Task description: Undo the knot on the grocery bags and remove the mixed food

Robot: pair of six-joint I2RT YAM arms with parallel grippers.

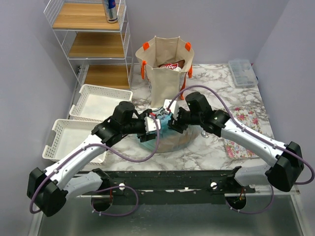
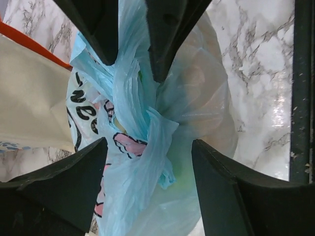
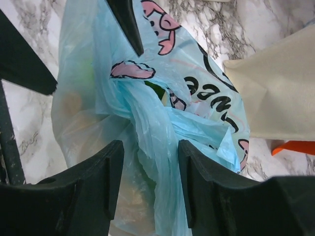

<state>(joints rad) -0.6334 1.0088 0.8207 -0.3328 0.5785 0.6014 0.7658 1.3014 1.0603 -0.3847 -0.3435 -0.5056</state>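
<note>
The light-blue plastic bag with cartoon print lies on the marble table, in front of the beige canvas tote. Its handles are twisted into a knot, which also shows in the right wrist view. My left gripper is open wide, its fingers on either side of the knot's loose end. My right gripper is open around a blue strand, not pinching it. Both grippers meet over the bag in the top view, left and right. Green and pale orange shapes show through the plastic. A red snack packet sits in the tote.
Two white plastic baskets lie at the left. A wire shelf at the back left bears a drink can. A clear plastic box stands at the back right, and a floral cloth lies at the right.
</note>
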